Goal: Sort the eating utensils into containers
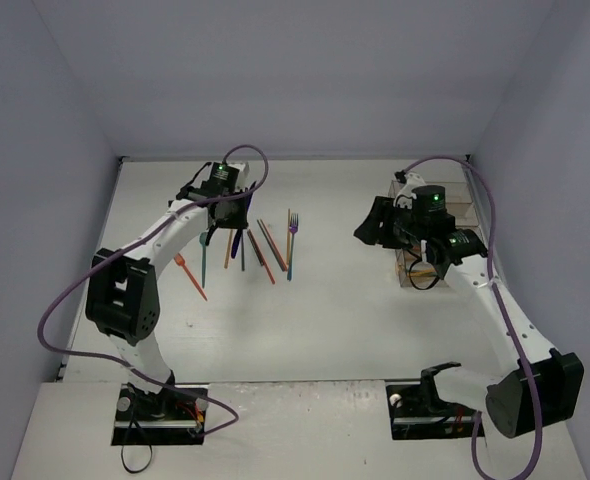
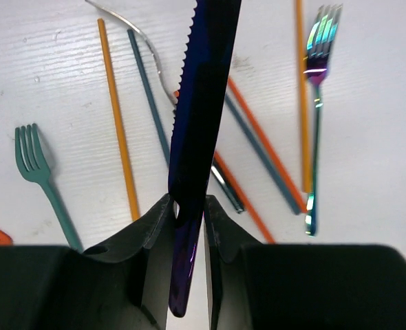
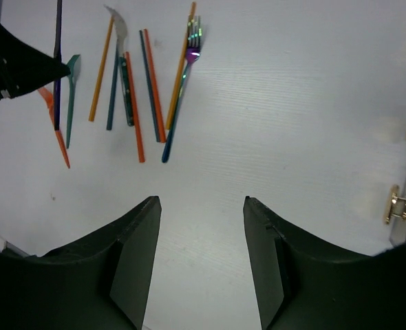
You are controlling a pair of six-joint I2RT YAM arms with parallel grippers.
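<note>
Left end effector (image 2: pixel 189 206): clamped on a navy knife (image 2: pixel 203 103), serrated blade pointing ahead of the fingers. The remaining utensils (image 1: pixel 265 250) lie scattered on the desk (image 1: pixel 355 320) beneath it.

Right end effector (image 3: pixel 201 206): jaws apart, holding nothing, over bare desk. The containers (image 1: pixel 462 205) sit just to its right.

The desk is white and faintly grained. Plain pale walls (image 1: pixel 305 70) enclose it.

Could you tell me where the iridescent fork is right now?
In the top view the iridescent fork lies on the table, rightmost of the loose utensils, beside an orange chopstick.
</note>
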